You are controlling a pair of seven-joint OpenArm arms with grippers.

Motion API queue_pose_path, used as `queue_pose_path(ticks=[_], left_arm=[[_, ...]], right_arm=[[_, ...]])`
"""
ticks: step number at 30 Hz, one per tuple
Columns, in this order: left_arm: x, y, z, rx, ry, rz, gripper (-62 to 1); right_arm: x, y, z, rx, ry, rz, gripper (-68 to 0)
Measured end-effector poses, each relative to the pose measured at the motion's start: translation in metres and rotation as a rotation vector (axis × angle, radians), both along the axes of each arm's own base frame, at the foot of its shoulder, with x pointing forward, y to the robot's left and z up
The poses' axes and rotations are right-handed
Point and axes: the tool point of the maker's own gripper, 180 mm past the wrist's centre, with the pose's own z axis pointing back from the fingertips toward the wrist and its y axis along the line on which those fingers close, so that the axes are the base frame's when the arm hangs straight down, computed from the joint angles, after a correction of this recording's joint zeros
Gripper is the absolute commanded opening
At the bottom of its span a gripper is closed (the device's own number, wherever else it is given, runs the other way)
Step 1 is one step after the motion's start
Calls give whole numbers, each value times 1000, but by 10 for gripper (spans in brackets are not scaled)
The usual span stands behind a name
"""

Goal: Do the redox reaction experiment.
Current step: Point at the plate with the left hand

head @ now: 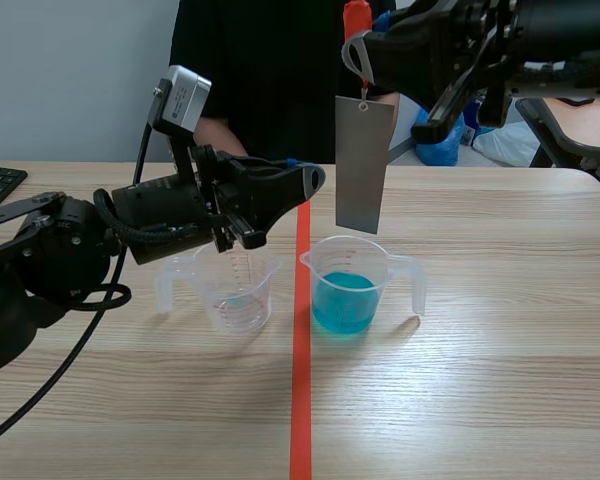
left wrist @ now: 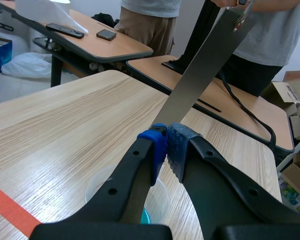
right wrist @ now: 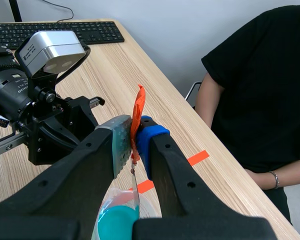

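A person in a black shirt [head: 265, 70] sits across the table [head: 500, 340], beyond both grippers, and a keyboard [right wrist: 55, 31] lies well behind the left arm. Under the left arm stands a clear beaker [head: 235, 292]. Just beside it, across the orange-red tape line [head: 300, 400], stands the beaker of blue liquid [head: 348, 285]. The left gripper [head: 315, 180] is pressed together on nothing, its blue and grey pads meeting. Its tip is just beside the near edge of the metal plate [head: 364, 165]; whether it touches the plate cannot be told, and nothing else stands close to the plate. The left arm lies low and roughly level, stretched over the clear beaker toward the tape line. The right arm is raised high above the table. The right gripper [head: 357, 52] pinches an orange-red strip [right wrist: 137, 112] between its pads. The plate hangs upright from that strip, straight below the right gripper, with its lower edge above the rim of the beaker of blue liquid.
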Motion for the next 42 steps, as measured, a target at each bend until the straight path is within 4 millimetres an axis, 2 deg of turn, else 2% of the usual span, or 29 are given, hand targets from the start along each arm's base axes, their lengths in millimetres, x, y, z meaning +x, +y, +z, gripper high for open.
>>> queue_pose_path(ticks=[5, 42], left_arm=[[5, 3, -2, 12, 3, 34, -581], [5, 2, -4, 23, -2, 30, -582]], right_arm=[[0, 0, 0, 0, 0, 0, -660], [0, 0, 0, 0, 0, 0, -660]])
